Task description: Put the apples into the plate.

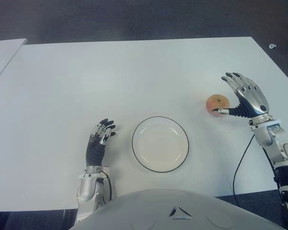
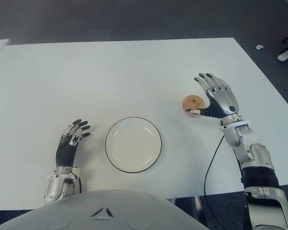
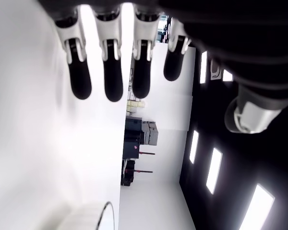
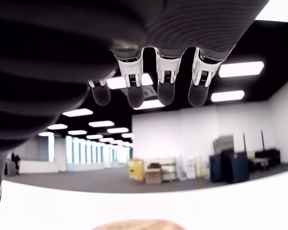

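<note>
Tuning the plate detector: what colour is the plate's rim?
Black rim on a white plate; clearest in the left eye view.

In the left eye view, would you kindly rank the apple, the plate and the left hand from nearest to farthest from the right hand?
From the open right hand:
1. Apple, just beside its thumb.
2. Plate, centre, near the robot.
3. Left hand, left of the plate, open.

head stereo pair overhead, wrist cameras close-up

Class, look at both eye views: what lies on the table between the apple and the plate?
Nothing: only bare white table separates the apple from the plate, as both eye views show. The open right hand is beside the apple.
</note>
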{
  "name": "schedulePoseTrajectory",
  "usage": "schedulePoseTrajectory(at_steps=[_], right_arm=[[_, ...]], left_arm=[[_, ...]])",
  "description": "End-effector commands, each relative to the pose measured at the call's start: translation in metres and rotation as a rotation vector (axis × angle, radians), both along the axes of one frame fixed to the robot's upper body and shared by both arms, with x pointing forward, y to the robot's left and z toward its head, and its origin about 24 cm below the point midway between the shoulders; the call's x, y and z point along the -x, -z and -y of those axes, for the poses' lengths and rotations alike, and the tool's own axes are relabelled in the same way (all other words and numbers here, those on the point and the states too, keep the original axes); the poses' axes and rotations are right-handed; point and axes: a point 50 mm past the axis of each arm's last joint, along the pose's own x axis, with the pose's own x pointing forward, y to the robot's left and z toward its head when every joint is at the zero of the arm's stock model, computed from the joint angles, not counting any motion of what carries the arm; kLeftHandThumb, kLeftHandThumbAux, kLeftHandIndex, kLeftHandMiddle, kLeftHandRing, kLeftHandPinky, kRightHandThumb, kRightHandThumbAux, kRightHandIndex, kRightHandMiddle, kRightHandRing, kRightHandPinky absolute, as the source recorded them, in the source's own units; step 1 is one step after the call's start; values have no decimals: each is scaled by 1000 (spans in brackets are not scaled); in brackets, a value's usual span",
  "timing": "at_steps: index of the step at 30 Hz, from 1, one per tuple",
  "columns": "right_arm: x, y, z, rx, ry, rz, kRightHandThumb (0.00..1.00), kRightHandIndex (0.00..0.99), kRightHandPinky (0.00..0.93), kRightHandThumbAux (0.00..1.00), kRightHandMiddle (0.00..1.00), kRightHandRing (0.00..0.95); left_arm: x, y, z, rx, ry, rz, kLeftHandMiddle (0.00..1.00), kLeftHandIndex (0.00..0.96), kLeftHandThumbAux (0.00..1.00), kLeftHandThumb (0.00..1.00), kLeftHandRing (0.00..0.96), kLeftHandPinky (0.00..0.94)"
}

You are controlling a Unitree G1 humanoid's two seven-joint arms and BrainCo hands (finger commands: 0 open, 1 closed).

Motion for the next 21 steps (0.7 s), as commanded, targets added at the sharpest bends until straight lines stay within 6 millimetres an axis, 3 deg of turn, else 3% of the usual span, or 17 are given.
schedulePoseTrajectory(at_steps=[1,10,21], right_arm=[[-5,6,3,-39,29,-50,458,35,77,500,45,46],[-18,30,13,-101,89,-97,473,48,140,496,58,79],[-22,47,24,-161,173,-156,471,59,103,503,66,74]], left_arm=[[3,1,-4,3,-7,-20,254,203,483,244,287,329],[5,0,-7,9,-8,-33,244,200,482,233,278,307],[6,-3,-13,1,-13,-27,238,195,486,230,273,307]])
